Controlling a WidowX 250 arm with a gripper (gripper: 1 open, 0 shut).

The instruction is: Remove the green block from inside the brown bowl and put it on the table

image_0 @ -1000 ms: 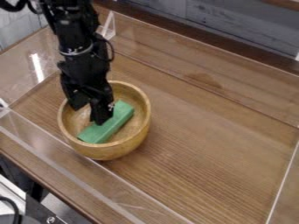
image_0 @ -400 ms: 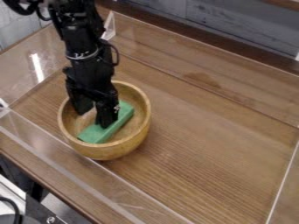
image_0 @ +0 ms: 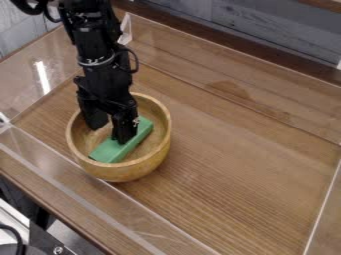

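Observation:
The brown bowl (image_0: 150, 162) sits on the table (image_0: 253, 159) at the left. Inside it lies the green block (image_0: 118, 147), slanting from upper right to lower left. My black gripper (image_0: 108, 127) points straight down into the bowl, open, with one finger (image_0: 124, 128) over the block's upper part and the other finger (image_0: 94, 122) toward the bowl's left wall. Whether a finger touches the block cannot be told. The block's middle is partly hidden behind the fingers.
Low clear acrylic walls (image_0: 173, 234) border the tabletop on all sides. The arm's column (image_0: 83, 40) rises behind the bowl at the upper left. Open tabletop lies to the right of the bowl.
The gripper has sunk slightly deeper into the bowl around the block. The block and bowl have not moved.

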